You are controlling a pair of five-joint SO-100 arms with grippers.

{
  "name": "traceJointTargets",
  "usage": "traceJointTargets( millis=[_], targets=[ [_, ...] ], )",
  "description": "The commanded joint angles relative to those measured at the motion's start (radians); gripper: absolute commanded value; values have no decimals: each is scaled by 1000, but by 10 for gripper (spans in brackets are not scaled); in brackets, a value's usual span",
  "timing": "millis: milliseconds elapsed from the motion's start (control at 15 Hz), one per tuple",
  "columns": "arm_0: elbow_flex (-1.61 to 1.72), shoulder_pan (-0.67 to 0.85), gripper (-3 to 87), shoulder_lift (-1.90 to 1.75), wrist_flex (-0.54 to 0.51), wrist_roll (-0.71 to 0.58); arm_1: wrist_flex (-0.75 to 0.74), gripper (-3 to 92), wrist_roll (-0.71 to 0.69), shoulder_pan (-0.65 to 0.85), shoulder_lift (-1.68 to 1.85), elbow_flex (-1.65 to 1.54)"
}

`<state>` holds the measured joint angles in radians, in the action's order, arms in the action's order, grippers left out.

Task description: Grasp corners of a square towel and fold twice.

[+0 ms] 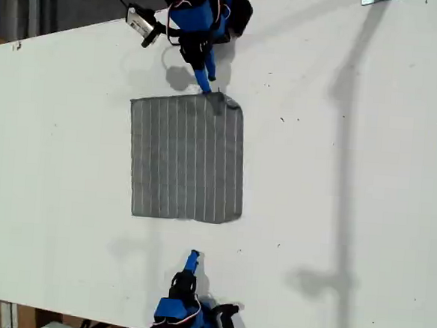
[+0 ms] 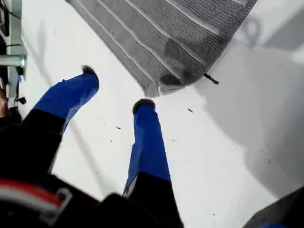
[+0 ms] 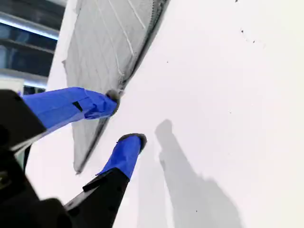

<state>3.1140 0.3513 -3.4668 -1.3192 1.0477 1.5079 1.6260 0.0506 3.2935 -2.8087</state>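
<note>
Tool one, my first gripper (image 1: 207, 88), reaches down from the exterior view's top edge. Its tip is at the far edge of the towel (image 1: 187, 158), just beside the slightly rumpled corner (image 1: 234, 103) toward that view's right. The grey striped towel lies flat and unfolded on the white bench (image 1: 352, 181). My second gripper (image 1: 192, 258) sits near that view's bottom edge, apart from the towel.

From the first wrist view, my first gripper (image 2: 116, 88) is partly open over bare bench, one fingertip (image 2: 143, 105) just short of the towel's corner (image 2: 154, 90).

From the second wrist view, my second gripper (image 3: 124, 118) is also partly open. One fingertip (image 3: 111, 97) overlaps the edge of the towel (image 3: 99, 47); I cannot tell whether it touches.
</note>
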Motion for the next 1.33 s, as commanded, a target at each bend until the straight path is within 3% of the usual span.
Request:
traceJointTargets(
  millis=[0, 1000, 1133, 1267],
  targets=[
    [3, -11, 141, -6, 12, -5, -3, 204, -12, -8, 0, 5],
    [3, -11, 141, -6, 12, -5, -3, 198, -18, -12, 0, 5],
    [6, 67, 141, -6, 32, 35, -3, 194, -20, -9, 0, 3],
    [6, 187, 140, -5, 18, -28, -3, 192, -21, -12, 0, 3]
  ],
)
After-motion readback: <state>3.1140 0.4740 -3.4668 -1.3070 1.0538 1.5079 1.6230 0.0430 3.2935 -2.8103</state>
